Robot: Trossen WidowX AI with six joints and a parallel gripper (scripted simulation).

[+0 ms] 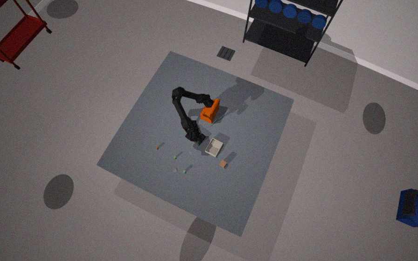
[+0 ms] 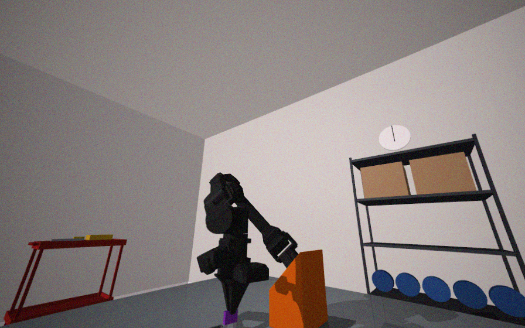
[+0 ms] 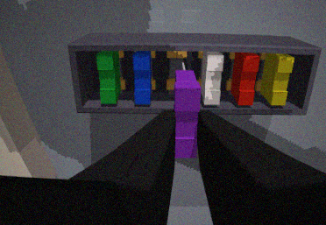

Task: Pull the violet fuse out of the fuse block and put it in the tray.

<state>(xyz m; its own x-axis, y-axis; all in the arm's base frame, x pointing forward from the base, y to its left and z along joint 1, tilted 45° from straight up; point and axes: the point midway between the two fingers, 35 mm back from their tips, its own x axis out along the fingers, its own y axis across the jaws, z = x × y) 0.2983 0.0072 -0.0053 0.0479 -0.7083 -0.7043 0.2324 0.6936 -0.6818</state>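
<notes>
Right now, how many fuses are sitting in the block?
5. From left to right in the block: green, blue, white, red, yellow. The violet fuse is lifted out, pinched in the claw.

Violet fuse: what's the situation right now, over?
Gripper shut on violet fuse. Fuse lifted in front of the fuse block, its slot between blue fuse and white fuse vacant. Tray close beside, not yet reached.
</notes>
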